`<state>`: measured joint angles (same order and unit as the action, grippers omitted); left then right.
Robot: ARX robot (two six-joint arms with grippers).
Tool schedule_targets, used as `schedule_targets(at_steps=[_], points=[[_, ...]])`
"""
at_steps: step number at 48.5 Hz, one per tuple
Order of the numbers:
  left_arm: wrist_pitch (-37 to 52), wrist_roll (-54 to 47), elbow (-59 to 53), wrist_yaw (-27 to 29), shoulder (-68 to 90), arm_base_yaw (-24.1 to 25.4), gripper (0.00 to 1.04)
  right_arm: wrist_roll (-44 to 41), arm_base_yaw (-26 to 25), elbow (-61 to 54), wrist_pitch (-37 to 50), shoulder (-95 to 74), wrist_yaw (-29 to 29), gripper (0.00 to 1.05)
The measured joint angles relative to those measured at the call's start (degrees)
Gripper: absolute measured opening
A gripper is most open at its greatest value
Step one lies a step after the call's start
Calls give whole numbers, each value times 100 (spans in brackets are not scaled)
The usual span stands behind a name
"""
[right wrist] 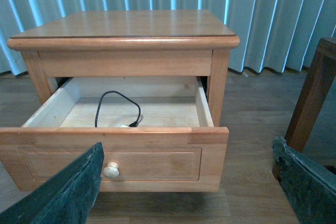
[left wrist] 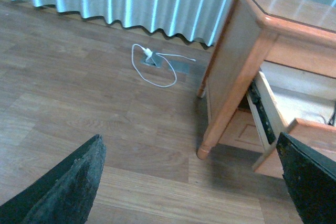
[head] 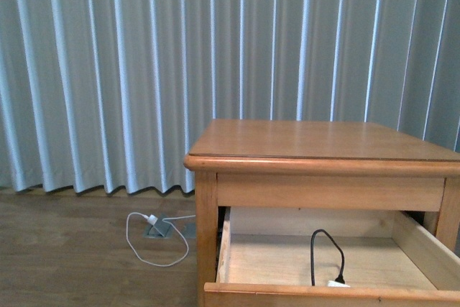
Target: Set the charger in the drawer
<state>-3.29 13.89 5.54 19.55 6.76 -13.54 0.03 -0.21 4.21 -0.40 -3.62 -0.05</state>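
Currently the left gripper [left wrist: 189,139] stands wide open: its two dark fingers [left wrist: 73,182] sit at the outer edges of the left wrist view with nothing between them. Below it is bare wooden floor [left wrist: 79,82]. The right gripper [right wrist: 187,144] is equally wide open and holds nothing. It hangs in front of the pulled-out drawer [right wrist: 205,104], apart from the front panel. Neither arm appears in the front view.

The drawer is open well past the body of the nightstand [right wrist: 126,24]. Its recessed front panel carries one small round knob [right wrist: 111,170], at about the panel's middle.

The charger [head: 339,279] lies inside the drawer on the pale wood bottom:
- The white plug block sits close behind the front panel and is partly hidden by the panel's top edge.
- The black cable rises in a stiff loop and comes back down to the black connector beside the block.
- Whether the block touches the panel cannot be told.

Outward from the nightstand:
- A white plug with a thin white cable [left wrist: 149,54] lies on the floor to the left, at a metal floor socket [left wrist: 155,62].
- Pale pleated curtains [head: 108,70] close off the far side.
- A dark wooden post [right wrist: 312,93] stands to the right.
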Motion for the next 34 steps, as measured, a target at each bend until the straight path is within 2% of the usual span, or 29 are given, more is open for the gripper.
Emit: schedule_targets(at_steps=[12, 14, 16, 19, 21, 23, 27, 34], points=[[0, 96, -2, -7, -46, 70, 99, 0, 0, 0, 0, 0, 0, 96], [61, -37, -33, -170, -83, 136, 96, 0, 0, 0, 0, 0, 0, 96], [234, -321, -116, -651, -177, 289, 89, 0, 0, 0, 0, 0, 0, 96], [260, -763, -168, -1515, -315, 774, 78, 0, 0, 0, 0, 0, 0, 96], [260, -944, -190, -1810, -352, 1073, 71, 0, 0, 0, 0, 0, 0, 96], [260, -1075, -225, -1836, -380, 1268, 62, 0, 0, 0, 0, 0, 0, 96], [262, -1241, -291, -1939, -431, 1318, 41, 0, 0, 0, 0, 0, -2, 96], [306, -1311, -420, -1941, -643, 1333, 14, 0, 0, 0, 0, 0, 0, 96]])
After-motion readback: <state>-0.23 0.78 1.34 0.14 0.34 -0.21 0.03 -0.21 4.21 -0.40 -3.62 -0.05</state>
